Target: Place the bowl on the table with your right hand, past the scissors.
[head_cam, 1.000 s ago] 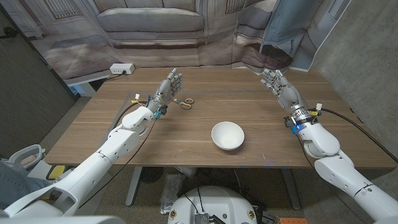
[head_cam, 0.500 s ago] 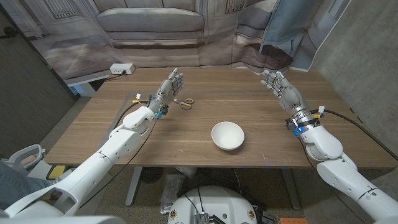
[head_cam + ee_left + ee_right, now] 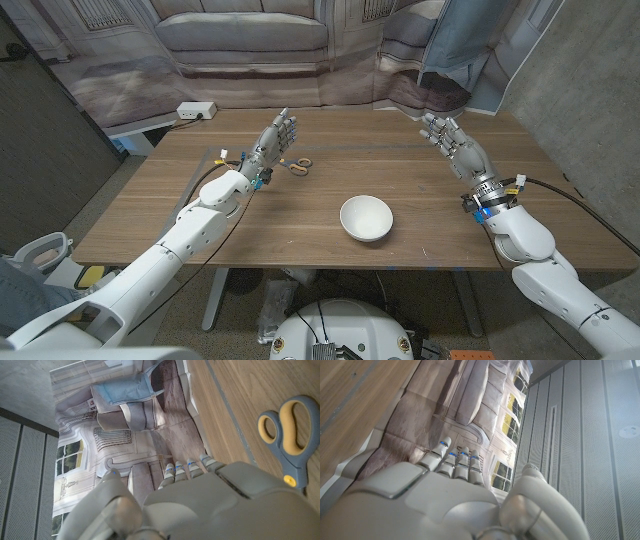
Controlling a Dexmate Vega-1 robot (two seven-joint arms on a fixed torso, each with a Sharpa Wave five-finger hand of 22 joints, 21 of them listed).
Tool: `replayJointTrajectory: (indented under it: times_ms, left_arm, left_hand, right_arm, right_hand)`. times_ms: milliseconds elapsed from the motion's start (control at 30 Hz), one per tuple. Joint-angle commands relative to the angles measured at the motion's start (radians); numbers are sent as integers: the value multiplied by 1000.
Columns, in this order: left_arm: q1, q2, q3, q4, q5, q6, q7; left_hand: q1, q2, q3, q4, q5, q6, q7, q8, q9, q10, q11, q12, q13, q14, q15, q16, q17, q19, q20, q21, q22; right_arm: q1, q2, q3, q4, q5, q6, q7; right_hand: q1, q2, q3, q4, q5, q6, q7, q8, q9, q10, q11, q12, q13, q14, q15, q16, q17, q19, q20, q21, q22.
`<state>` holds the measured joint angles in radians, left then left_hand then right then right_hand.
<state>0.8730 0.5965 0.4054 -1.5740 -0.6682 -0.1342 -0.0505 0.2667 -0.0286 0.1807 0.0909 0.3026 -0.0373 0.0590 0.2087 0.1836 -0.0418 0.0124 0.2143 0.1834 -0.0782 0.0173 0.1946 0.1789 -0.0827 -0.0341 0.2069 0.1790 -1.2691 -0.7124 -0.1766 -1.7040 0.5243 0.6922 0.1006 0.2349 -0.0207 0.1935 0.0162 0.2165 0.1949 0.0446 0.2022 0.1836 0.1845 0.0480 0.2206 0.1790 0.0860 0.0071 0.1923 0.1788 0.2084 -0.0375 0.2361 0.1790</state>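
Right hand [image 3: 449, 138] is hovering over the table's [image 3: 160, 215] far right part with its fingers apart and holding nothing, well apart from the bowl [image 3: 366, 218]. Left hand [image 3: 273, 141] is standing just beside the scissors [image 3: 297, 166], also spread and gripping nothing; the left wrist view is showing the scissors' [image 3: 288, 442] grey and yellow handles lying flat on the wood next to it.

Judging by this, the task is barely beginning: the bowl is sitting upright near the front middle of the table, on the robot's side of the scissors, and nothing is touching it. Reaching for it, grasping it, carrying it and setting it down beyond the scissors all remain.

The bowl is looking small, round, plain white and empty, with a smooth rim.
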Motion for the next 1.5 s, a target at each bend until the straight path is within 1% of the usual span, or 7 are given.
replayJointTrajectory:
  times_ms: [33, 333, 633, 867, 1100, 1400, 1500]
  left_arm:
    - [5, -3, 1, 1, -1, 3, 5]
    - [-5, -6, 2, 18, -9, 5, -9]
    - [-21, -16, 11, 36, -8, 6, -21]
    - [-22, -20, 11, 46, -12, 4, -24]
    - [-28, -21, 15, 54, -11, 9, -29]
    - [-27, -21, 19, 49, -8, 16, -25]
    - [-25, -24, 19, 49, -11, 13, -26]
  left_hand:
    - [8, 1, -2, -1, -7, 4, 3, -4, 4, 3, 3, -4, 4, 6, 3, -3, 5, 3, -22, -1, 2]
    - [9, 2, -3, -1, -7, 4, 1, -5, 4, 5, 3, -4, 5, 6, 3, -3, 5, 3, -21, -1, 2]
    - [9, 2, -5, -2, -8, 5, 3, -5, 4, 4, 3, -5, 5, 7, 2, -3, 5, 4, -21, -1, 2]
    - [10, 3, -5, -2, -9, 7, 2, -5, 4, 5, 4, -5, 5, 7, 3, -3, 5, 4, -21, -2, 2]
    - [11, 4, -6, -2, -9, 6, 0, -6, 4, 6, 4, -5, 5, 8, 2, -3, 5, 4, -20, -2, 2]
    - [12, 5, -8, -2, -10, 9, 1, -5, 4, 7, 2, -6, 5, 9, 2, -3, 5, 5, -20, -2, 2]
    - [12, 5, -8, -2, -10, 9, 1, -5, 4, 8, 3, -5, 5, 9, 2, -3, 5, 5, -20, -2, 2]
  right_arm:
    - [-19, 0, 9, 0, -22, 37, 6]
    - [-43, 8, 28, -3, -40, 75, -3]
    - [-66, 11, 40, -9, -58, 95, -8]
    - [-59, 26, 33, 10, -60, 138, 8]
    - [-74, 32, 41, 12, -78, 160, 4]
    - [-99, 37, 63, 2, -145, 179, -18]
    - [-89, 42, 59, 24, -156, 215, -5]
  right_hand:
    - [15, 1, 2, -8, -2, 4, -5, -2, 5, 6, -4, 6, 3, 13, 0, 3, 4, 14, -31, 0, 4]
    - [20, 3, 3, -12, -2, 8, -11, -1, 5, 15, -15, 7, 4, 25, -4, 4, 4, 26, -32, 1, 4]
    - [24, 4, 3, -16, -2, 14, -14, 0, 5, 22, -16, 8, 4, 35, -6, 5, 4, 37, -34, 2, 4]
    - [29, 4, 3, -20, -2, 26, -23, 4, 5, 38, -26, 12, 4, 50, -12, 8, 4, 47, -34, 2, 4]
    - [32, 3, 2, -23, -1, 36, -26, 6, 5, 46, -30, 13, 4, 57, -17, 8, 4, 55, -35, 2, 4]
    - [34, 2, 1, -25, 0, 41, -30, 7, 5, 52, -33, 15, 4, 62, -19, 8, 4, 59, -36, 2, 4]
    - [35, 2, 1, -27, 0, 47, -34, 8, 6, 62, -36, 17, 4, 65, -20, 8, 4, 62, -36, 1, 5]
